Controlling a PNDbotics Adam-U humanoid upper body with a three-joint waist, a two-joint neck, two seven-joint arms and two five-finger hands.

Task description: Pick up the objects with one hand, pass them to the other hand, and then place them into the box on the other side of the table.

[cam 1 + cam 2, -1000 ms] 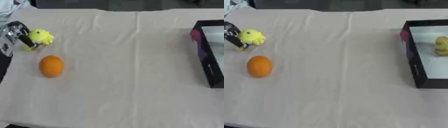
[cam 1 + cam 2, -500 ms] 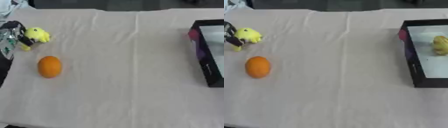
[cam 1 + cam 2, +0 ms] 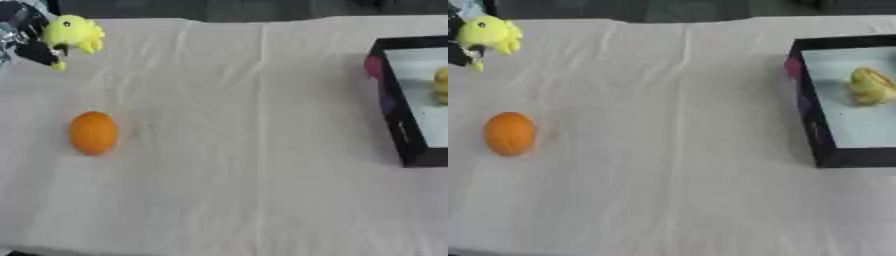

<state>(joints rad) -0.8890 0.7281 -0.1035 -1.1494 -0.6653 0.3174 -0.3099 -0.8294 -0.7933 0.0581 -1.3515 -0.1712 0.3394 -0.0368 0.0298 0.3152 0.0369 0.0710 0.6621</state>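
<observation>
Fingers (image 3: 35, 50) of the left hand (image 3: 22, 32) pinch a soft yellow toy (image 3: 74, 34) above wrinkled cloth (image 3: 245, 150).

A small yellow toy (image 3: 73, 34) with a dark eye is at the far left of the table, held in the fingers of the left hand (image 3: 26, 35). An orange (image 3: 93, 132), round and a little oval, lies alone on the white cloth nearer and below the toy. The black box (image 3: 811, 130) with a pale floor stands at the right side, and a yellow object (image 3: 871, 86) lies inside it.
</observation>
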